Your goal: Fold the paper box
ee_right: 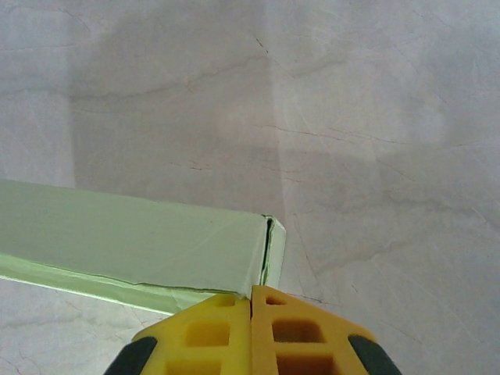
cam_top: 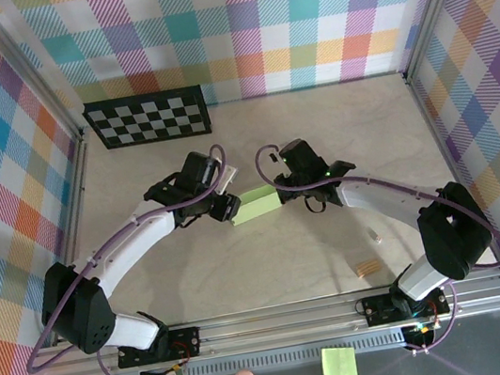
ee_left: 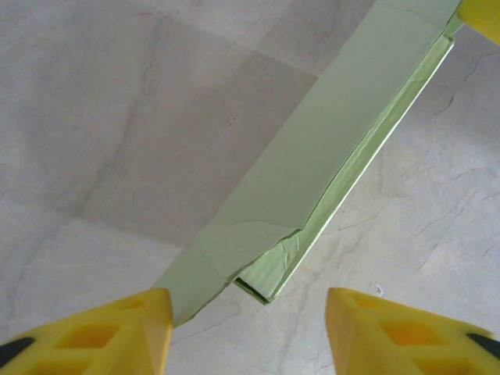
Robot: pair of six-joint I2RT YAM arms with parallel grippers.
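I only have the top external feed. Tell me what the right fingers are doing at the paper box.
Observer: The right fingers are shut on an end corner of the paper box.
Operator: Now report the left fingers.
Observer: The left fingers stand open, straddling its other end.
Operator: Describe the card there.
Observer: A crumpled crease crosses it near the left fingers.

High camera looks down from behind the arm bases (cam_top: 155, 340) over the whole desk (cam_top: 345, 125), while both wrist cameras hover close, facing opposite ends of the same paper box (cam_top: 256, 207).
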